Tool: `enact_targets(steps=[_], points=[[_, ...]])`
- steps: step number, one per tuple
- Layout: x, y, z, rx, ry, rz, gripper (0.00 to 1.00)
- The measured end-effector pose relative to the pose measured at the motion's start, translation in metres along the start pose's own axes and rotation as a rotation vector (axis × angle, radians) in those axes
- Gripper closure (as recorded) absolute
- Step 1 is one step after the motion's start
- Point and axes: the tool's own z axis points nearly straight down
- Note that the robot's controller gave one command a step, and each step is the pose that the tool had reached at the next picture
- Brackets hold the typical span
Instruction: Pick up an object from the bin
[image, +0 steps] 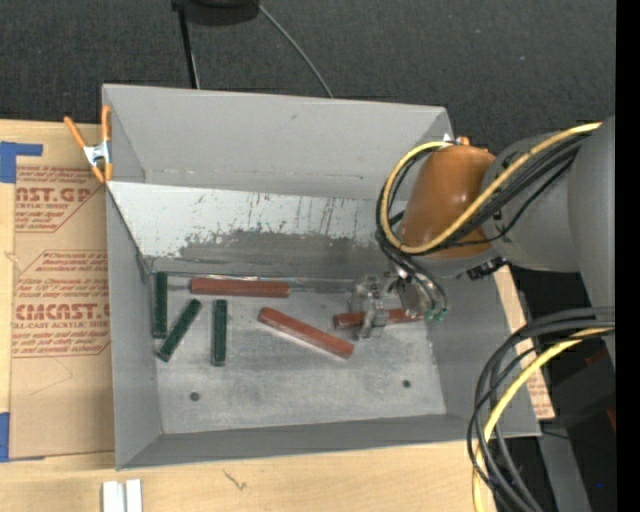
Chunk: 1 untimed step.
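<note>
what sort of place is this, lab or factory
Probably a robotics lab's grasping test rig: a grey metal bin holding a few red bars and green bars, with a cabled robot arm reaching in.

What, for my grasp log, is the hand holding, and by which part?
Cannot be told: the hand is down at the middle of a short red bar near the right wall of the bin.

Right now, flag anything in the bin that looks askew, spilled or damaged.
Nothing spilled or broken. The bin's back wall is badly scuffed. The middle red stick lies slanted just left of the gripper, and one green stick at the left sits askew.
</note>
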Motion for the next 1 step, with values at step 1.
enact_targets(steps=[1], points=[[0.0024, -0.0079, -0.1600, 0.000, -0.004, 0.067, 1.00]])
